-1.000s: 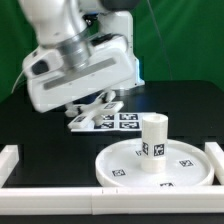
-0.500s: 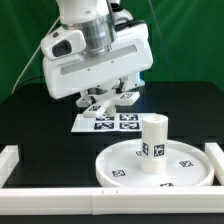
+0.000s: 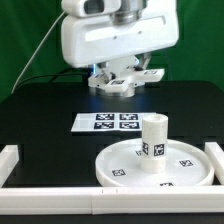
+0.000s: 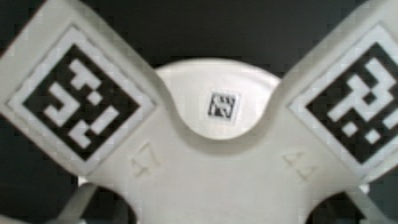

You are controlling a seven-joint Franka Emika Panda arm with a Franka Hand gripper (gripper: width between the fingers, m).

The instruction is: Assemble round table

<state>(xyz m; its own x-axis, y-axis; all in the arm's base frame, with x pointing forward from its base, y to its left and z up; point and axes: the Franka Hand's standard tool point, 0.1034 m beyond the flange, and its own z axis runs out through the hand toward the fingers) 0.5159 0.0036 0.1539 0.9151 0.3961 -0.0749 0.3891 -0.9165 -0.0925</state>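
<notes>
The large rimmed round disc (image 3: 120, 165) lies flat at the front right of the black table. The short thick leg (image 3: 152, 142) stands upright on its middle. My gripper (image 3: 125, 80) hangs high above the disc's left part. It is shut on a white base piece (image 4: 214, 110) with two slanted tagged wings. In the wrist view this piece fills the picture between my fingers (image 4: 68, 195). In the exterior view its tagged wings (image 3: 150, 73) stick out under the hand.
The marker board (image 3: 105, 122) lies flat on the table behind my hand and the disc. White rails run along the front (image 3: 100, 205), the exterior view's left (image 3: 8, 160) and its right (image 3: 213, 152). A green curtain hangs behind.
My arm has swung toward the exterior view's right and risen, carrying the white base piece from low in front of the marker board to high above the disc. Disc and leg have not moved.
</notes>
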